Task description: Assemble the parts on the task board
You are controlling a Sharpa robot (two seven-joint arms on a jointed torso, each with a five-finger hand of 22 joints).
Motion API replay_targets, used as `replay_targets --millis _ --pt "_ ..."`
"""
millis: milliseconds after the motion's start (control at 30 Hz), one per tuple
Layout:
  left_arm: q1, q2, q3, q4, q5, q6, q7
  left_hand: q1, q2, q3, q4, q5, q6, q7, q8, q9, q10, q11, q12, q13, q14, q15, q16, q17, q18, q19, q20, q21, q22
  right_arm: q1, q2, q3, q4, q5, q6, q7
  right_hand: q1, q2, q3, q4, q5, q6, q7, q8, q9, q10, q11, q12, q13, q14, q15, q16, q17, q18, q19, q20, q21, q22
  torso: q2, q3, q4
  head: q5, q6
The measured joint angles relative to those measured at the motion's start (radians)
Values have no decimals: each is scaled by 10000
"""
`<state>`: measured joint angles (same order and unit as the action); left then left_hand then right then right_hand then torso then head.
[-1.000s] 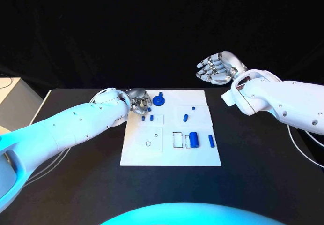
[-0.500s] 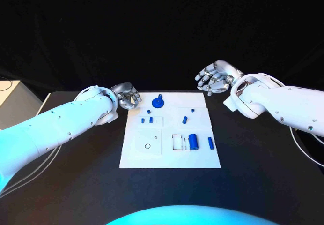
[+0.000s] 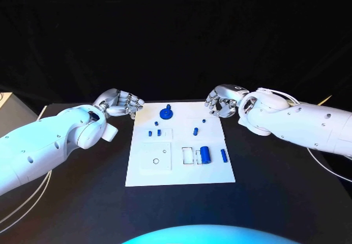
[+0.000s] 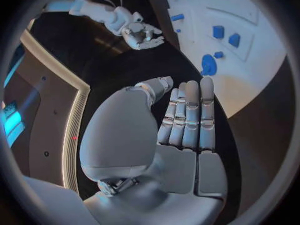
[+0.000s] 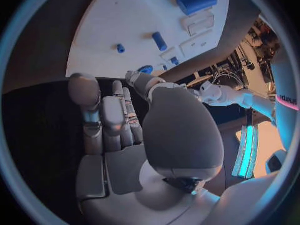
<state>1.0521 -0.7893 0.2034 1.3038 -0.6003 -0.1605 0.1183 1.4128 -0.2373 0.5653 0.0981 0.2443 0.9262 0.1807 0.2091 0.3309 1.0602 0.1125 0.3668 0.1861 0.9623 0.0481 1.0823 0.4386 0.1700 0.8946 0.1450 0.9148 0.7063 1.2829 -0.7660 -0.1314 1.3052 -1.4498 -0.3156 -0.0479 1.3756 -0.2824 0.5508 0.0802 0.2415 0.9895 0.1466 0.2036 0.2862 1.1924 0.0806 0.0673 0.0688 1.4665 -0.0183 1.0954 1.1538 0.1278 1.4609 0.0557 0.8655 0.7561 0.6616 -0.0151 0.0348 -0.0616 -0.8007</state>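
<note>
The board [image 3: 179, 170] lies in the middle of the black surface [image 3: 88, 203], and the blue parts rest on it. A round disc [image 3: 166, 113] is at the far edge. Small pegs [image 3: 154, 132] lie near a square field. One bigger cylinder [image 3: 206, 154] lies in a frame, with a short bar [image 3: 224, 155] just beside it. I judge the task is at an early stage: most parts lie loose, and a round hole [image 3: 155, 161] is not filled.

The left robot hand [image 3: 121, 103] is off the far left corner of the board, released, fingers straight, grasping nothing. The right robot hand [image 3: 222, 101] is off the far right corner, fingers loosely bent, also grasping nothing.

On the right forearm some letters show, too small to read.
</note>
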Motion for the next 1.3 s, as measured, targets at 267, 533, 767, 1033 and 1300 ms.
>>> replay_targets --millis 267,533,767,1033,1300 --pt "-786 -528 664 1006 2078 71 650 0 0 -11 12 0 0 0 0 -11 0 0 43 11 2 2 -40 -13 -2 1 0 -39 -41 -304 247 -28 -68 -1182 246 -421 -97 -19 -44 44 0 -35 6 -39 44 -416 64 0 -15 0 0 565 305 -43 37 37 500 543 -2 -1 7 -73 56" --pt "-1034 -682 913 1393 2874 120 1041 1 0 -38 -15 0 -1 -1 0 -10 -1 0 43 21 3 3 -80 -24 -3 2 -1 -84 -65 -436 563 -37 -345 -1653 265 -744 -97 -19 -44 44 61 -65 29 -78 58 -473 92 0 -15 -2 75 840 479 -43 36 37 725 815 -4 -1 -1 -112 138" --pt "-1085 -732 963 1561 3150 120 1242 1 0 -38 -16 0 -2 -2 0 -12 -1 0 43 20 4 3 -80 -23 -3 3 -1 -112 -73 -462 809 -37 -609 -1893 235 -1006 -97 -19 -44 44 164 -89 52 -78 66 -529 143 0 -15 -2 75 995 552 -43 36 37 860 958 2 -1 -7 -122 179" --pt "-1099 -776 975 1693 3286 115 1349 1 0 -66 13 0 -2 -2 0 -20 -2 0 43 19 5 4 -80 -33 -3 3 -1 -122 -92 -634 1101 -50 -917 -2005 246 -1161 -153 37 -44 44 164 -89 51 -78 71 -529 143 0 -14 -2 74 1033 576 -43 67 68 924 1048 21 16 -9 -105 182" --pt "-1102 -802 978 1762 3335 111 1385 1 0 -66 13 0 -3 -2 0 -19 -2 0 43 27 5 4 -80 -33 -3 4 -1 -122 -92 -733 1288 -54 -1147 -2009 262 -1182 -203 87 -2 85 201 5 71 -78 128 -431 91 0 14 -2 74 1246 649 -42 72 73 1165 1327 24 16 0 -72 141"
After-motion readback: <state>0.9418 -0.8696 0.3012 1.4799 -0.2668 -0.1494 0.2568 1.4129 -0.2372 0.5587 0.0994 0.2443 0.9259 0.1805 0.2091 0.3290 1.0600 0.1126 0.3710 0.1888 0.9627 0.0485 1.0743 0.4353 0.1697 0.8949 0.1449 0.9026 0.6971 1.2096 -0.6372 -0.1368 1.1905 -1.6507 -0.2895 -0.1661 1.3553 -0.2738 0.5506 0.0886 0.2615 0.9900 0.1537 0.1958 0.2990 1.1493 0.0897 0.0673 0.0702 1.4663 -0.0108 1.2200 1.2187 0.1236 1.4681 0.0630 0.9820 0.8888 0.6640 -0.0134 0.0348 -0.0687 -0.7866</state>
